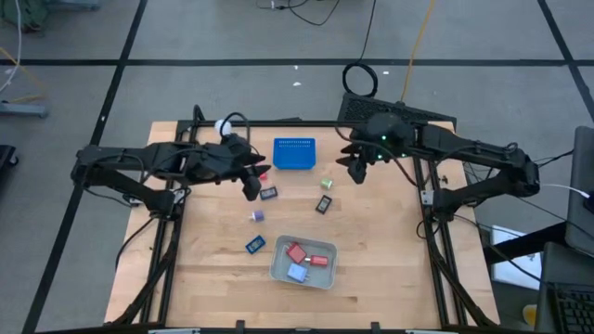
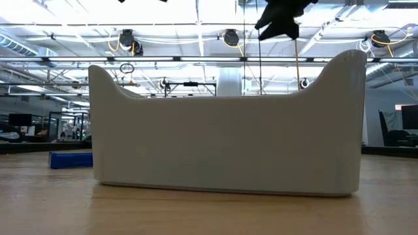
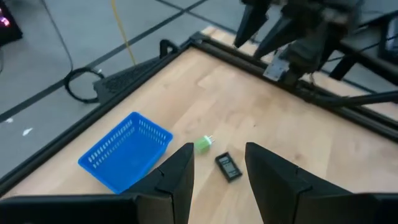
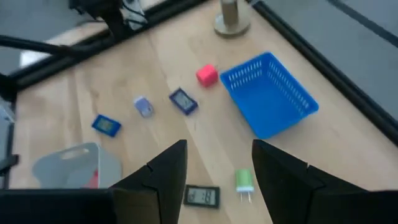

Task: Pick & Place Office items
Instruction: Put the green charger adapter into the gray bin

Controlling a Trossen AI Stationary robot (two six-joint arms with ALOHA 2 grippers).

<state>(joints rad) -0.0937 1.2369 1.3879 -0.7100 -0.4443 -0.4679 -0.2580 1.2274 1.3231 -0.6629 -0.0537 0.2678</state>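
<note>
The office items lie scattered on the wooden table: a red piece (image 1: 264, 174), a dark blue one (image 1: 269, 193), a green one (image 1: 327, 184), a black one (image 1: 323, 204), a purple one (image 1: 257, 216) and a blue one (image 1: 254, 245). Two red pieces and a light blue one lie in the grey tray (image 1: 278, 269). My left gripper (image 1: 251, 183) hangs above the red piece, open and empty. My right gripper (image 1: 356, 169) hangs open and empty, right of the green piece. The green piece (image 3: 203, 144) and the black piece (image 3: 228, 167) show between the left fingers, far below them.
A blue perforated basket (image 1: 294, 153) stands at the far middle. A white ball on a round stand (image 1: 223, 127) sits at the far left. In the low view the tray's wall (image 2: 222, 130) fills the picture. Bare wood lies near the front edge.
</note>
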